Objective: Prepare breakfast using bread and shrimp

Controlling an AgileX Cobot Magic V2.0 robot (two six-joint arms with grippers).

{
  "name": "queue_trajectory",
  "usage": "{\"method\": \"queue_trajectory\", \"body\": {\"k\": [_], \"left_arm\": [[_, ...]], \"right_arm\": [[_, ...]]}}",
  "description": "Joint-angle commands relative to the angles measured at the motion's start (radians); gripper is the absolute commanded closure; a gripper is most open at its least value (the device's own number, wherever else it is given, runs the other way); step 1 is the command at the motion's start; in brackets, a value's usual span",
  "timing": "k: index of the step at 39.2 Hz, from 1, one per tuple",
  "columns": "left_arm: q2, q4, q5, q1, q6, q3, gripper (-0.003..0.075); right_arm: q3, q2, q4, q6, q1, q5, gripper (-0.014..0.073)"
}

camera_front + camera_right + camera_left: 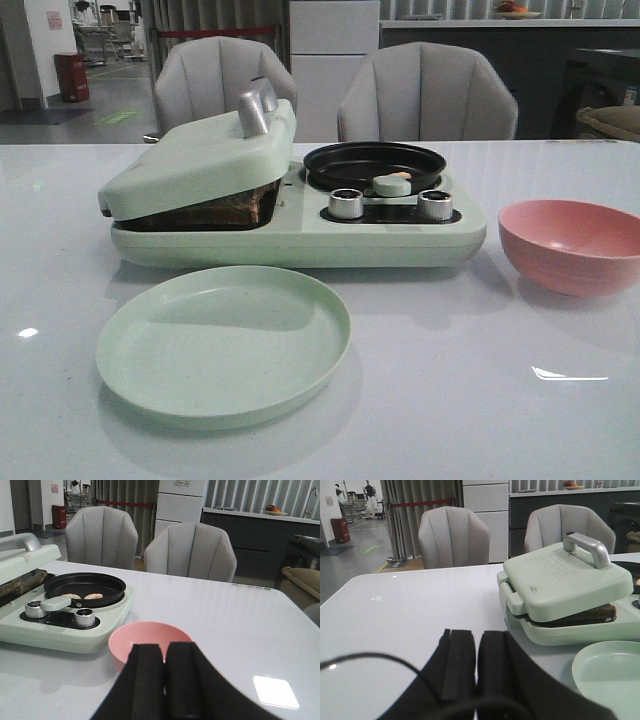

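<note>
The bread (215, 211) lies in the pale green breakfast machine (300, 245), clamped under its half-lowered lid (200, 160); only the dark crust edge shows (592, 615) (20, 581). Two shrimp (71, 596) (93, 596) rest in the black pan (85, 587) on the machine's right side. My left gripper (476, 640) is shut and empty, well above the table to the left of the machine. My right gripper (164, 652) is shut and empty, just before the pink bowl (145, 635). Neither gripper shows in the front view.
A pale green plate (225, 340) lies in front of the machine. The pink bowl (570, 245) stands to its right. Two silver knobs (346, 203) (435, 204) and a pale green pan handle (392, 185) sit on the machine. Two grey chairs (425, 95) stand behind the table.
</note>
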Motion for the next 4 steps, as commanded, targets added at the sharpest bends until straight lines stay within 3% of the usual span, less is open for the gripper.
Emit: {"method": "queue_trajectory", "body": {"k": [1, 4], "left_arm": [[-0.015, -0.002, -0.078, 0.001, -0.002, 0.020, 0.0606], [-0.015, -0.002, -0.078, 0.001, -0.002, 0.020, 0.0606]], "right_arm": [[-0.016, -0.022, -0.014, 0.001, -0.003, -0.089, 0.0447], [-0.016, -0.022, -0.014, 0.001, -0.003, -0.089, 0.0447]]}}
